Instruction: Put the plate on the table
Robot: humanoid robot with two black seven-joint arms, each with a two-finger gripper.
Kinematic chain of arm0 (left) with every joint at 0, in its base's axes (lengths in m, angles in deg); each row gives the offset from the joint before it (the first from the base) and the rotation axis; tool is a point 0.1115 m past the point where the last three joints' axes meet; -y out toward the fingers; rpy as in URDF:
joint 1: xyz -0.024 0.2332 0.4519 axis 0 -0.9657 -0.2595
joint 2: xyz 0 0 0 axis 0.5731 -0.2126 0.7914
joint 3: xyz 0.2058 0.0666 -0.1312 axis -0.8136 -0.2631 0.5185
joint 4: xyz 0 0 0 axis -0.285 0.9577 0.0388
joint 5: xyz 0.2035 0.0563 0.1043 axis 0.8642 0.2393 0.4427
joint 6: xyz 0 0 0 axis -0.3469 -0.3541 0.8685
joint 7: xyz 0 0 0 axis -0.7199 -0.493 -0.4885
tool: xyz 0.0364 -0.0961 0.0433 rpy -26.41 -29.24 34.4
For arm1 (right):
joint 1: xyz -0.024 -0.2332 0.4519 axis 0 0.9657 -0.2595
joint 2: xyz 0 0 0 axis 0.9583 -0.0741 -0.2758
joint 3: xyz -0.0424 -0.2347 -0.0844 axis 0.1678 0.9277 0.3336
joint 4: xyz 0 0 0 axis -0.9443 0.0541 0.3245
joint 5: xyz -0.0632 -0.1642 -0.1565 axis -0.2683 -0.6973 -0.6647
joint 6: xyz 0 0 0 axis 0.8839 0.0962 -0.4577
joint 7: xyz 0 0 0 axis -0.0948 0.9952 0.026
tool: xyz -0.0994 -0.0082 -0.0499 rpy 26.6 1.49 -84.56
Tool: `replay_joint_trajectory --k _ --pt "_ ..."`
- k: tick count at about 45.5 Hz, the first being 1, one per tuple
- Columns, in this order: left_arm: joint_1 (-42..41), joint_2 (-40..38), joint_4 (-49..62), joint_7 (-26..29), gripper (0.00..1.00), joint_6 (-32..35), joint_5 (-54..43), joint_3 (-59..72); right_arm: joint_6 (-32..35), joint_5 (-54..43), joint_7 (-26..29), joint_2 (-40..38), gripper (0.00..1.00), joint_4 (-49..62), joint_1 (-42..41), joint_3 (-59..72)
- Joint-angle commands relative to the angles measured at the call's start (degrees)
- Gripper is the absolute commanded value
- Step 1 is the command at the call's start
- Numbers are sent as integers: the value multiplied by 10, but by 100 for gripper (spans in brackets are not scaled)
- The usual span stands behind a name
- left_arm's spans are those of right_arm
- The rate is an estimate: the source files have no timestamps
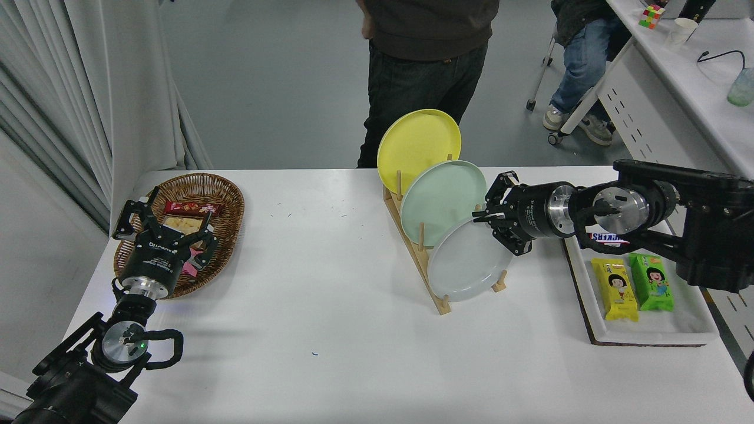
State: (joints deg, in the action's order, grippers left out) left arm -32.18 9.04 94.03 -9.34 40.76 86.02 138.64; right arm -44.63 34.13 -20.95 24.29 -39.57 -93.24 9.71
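Note:
The light grey plate [468, 262] stands on edge in the front slot of a wooden rack [439, 303] on the white table [306, 282]. Behind it lean a mint green plate [442, 200] and a yellow plate [418, 141]. My right gripper [482, 217] reaches in from the right and is shut on the grey plate's upper right rim. The plate's lower edge is still in the rack. My left gripper [171, 221] is parked at the lower left, open, over a wicker basket.
The wicker basket [224, 194] holds snacks at the far left. A white tray [648, 324] with snack packs lies at the right, under my right arm. A person stands behind the table's far edge, another sits at the top right beside a white desk.

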Motion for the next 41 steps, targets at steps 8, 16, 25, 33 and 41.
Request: replay_joint_trajectory --k 8,16,25,33,41 --pt "0 0 0 0 98 0 0 0 0 1 0 0 4 0 1 0" --pt "0 0 0 0 98 0 1 0 0 1 0 0 3 -1 0 -1" --pt "0 0 0 0 98 0 1 0 1 1 0 1 0 -1 0 -1" --pt "0 0 0 0 98 0 0 0 3 1 0 1 0 -1 0 -2" --pt "0 0 0 0 98 0 0 0 4 1 0 1 0 -2 0 -2"
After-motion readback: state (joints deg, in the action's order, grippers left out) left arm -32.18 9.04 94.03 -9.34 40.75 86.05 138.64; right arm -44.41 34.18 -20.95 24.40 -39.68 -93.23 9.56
